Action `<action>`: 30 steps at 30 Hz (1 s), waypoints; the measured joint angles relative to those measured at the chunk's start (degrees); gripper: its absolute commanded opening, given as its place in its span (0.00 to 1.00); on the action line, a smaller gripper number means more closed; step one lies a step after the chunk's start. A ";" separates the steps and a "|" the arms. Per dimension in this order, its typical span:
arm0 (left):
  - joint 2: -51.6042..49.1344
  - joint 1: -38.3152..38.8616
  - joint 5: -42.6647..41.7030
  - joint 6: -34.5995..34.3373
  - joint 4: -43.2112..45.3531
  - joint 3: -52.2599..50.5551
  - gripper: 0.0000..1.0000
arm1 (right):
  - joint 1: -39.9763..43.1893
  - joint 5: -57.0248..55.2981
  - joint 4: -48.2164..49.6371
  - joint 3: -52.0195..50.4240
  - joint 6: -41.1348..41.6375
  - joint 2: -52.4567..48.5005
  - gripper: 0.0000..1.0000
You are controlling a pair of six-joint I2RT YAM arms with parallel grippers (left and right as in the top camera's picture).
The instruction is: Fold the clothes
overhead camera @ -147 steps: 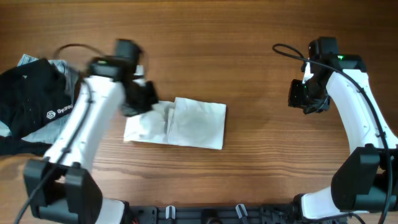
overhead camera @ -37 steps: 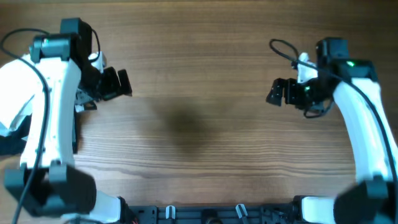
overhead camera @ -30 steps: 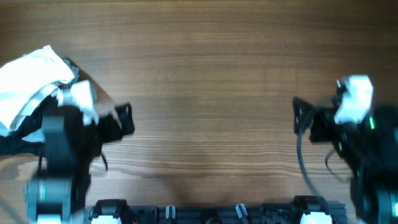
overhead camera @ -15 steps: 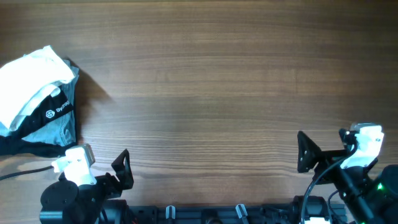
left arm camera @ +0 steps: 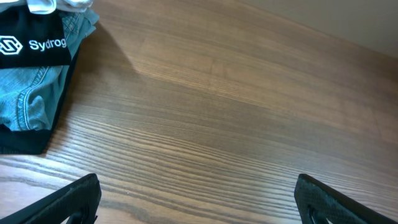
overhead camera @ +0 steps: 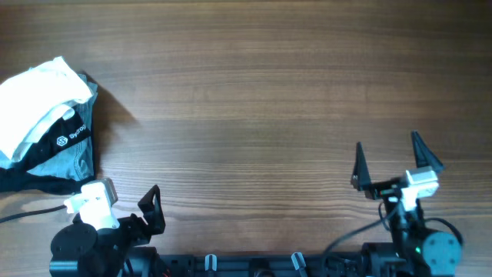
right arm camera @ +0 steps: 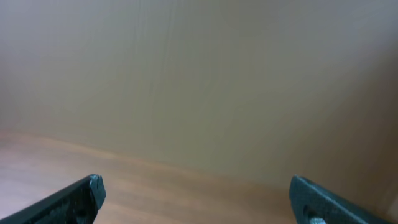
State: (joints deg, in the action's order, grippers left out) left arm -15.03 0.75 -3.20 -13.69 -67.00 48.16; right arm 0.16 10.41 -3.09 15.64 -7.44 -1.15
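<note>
The clothes, a white T-shirt (overhead camera: 37,96), lie folded on top of a pile at the table's left edge; the black letters do not show. In the left wrist view only a white corner of the T-shirt (left arm camera: 69,4) peeks in at the top left. My left gripper (overhead camera: 151,211) sits pulled back at the near left edge, open and empty (left arm camera: 200,202), well short of the pile. My right gripper (overhead camera: 390,161) is at the near right edge, open with nothing between its fingers (right arm camera: 202,196), facing a plain wall.
Under the white shirt lie a black garment with a white logo (overhead camera: 63,141) (left arm camera: 32,45) and a light blue-grey garment (overhead camera: 75,165) (left arm camera: 26,102). The wooden table (overhead camera: 254,100) stretches across the view.
The folded white shirt went from the table's middle onto the left pile. Both arms withdrew to the near edge. In the last half second the right gripper swung to point away from the table's near edge.
</note>
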 measured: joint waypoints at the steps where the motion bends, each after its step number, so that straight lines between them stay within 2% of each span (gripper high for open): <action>1: -0.02 0.00 0.00 0.00 -0.02 0.00 1.00 | -0.04 0.00 3.21 -3.56 -1.14 0.00 1.00; 5: -0.02 0.00 -0.02 0.00 -0.04 0.00 1.00 | -0.04 0.00 7.50 -12.52 -5.51 0.04 1.00; 7: -0.02 0.00 -0.02 0.00 -0.09 0.00 1.00 | -0.04 -0.26 3.19 -15.32 -6.60 0.11 1.00; 27: 0.09 -1.44 0.00 0.00 0.15 -0.02 1.00 | -0.04 -0.42 3.56 -15.30 -6.86 0.26 1.00; 30: 5.38 -3.56 0.35 -0.15 12.81 -7.45 1.00 | -0.04 -0.42 3.58 -15.28 -6.88 0.26 1.00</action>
State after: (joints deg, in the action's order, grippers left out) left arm -9.65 -2.81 -2.85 -13.85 -54.19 40.71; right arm 0.12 10.00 0.49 0.36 -14.33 -0.89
